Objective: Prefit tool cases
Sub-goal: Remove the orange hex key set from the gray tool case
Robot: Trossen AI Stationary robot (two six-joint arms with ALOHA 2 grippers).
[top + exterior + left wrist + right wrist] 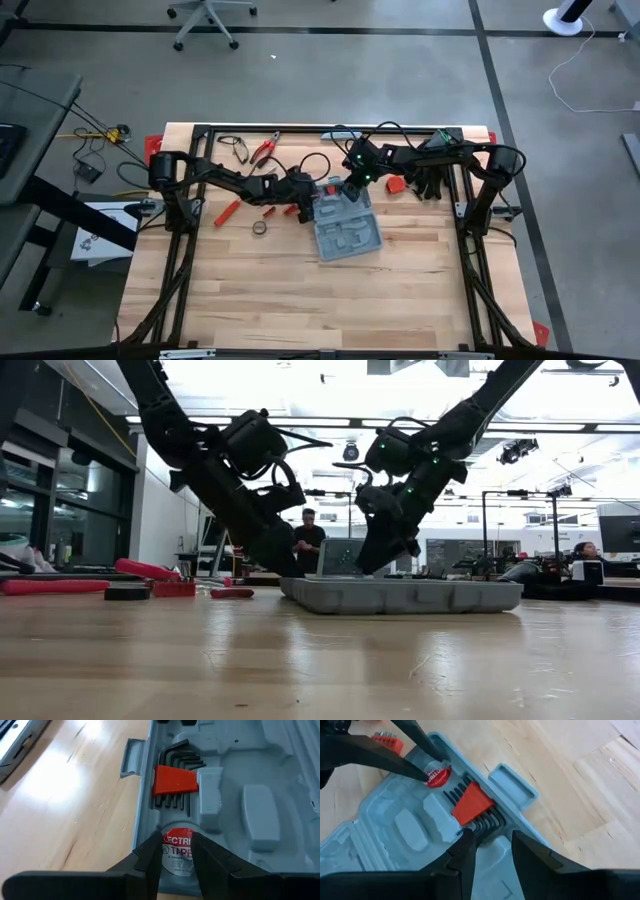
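In the low view we see nearest a pale wooden table (pixel 320 660) with visible grain. On it lies the tool case (pixel 400 595), a flat grey-blue plastic clamshell lying open, its moulded wall facing us. From above, the tool case sits just behind the table's middle, with both arms meeting at its far end.

The left wrist view shows what the low view hides: the moulded grey interior with tool-shaped recesses, and a set of black hex keys (pixel 175 782) in a red plastic holder seated in one slot beside the small handle tab (pixel 131 759). The left gripper (pixel 176 857) has its jaws part open just over a roll of electrical tape (pixel 177 851), red and white with printed lettering, at the case's corner recess.

The right wrist view shows the right gripper (pixel 492 845) with jaws apart, holding nothing, poised just over the hex keys.

Farther off, the high view shows loose red-handled pliers (pixel 264 149) near the table's back edge. Beyond the table, a person (pixel 308 540) stands in the room.
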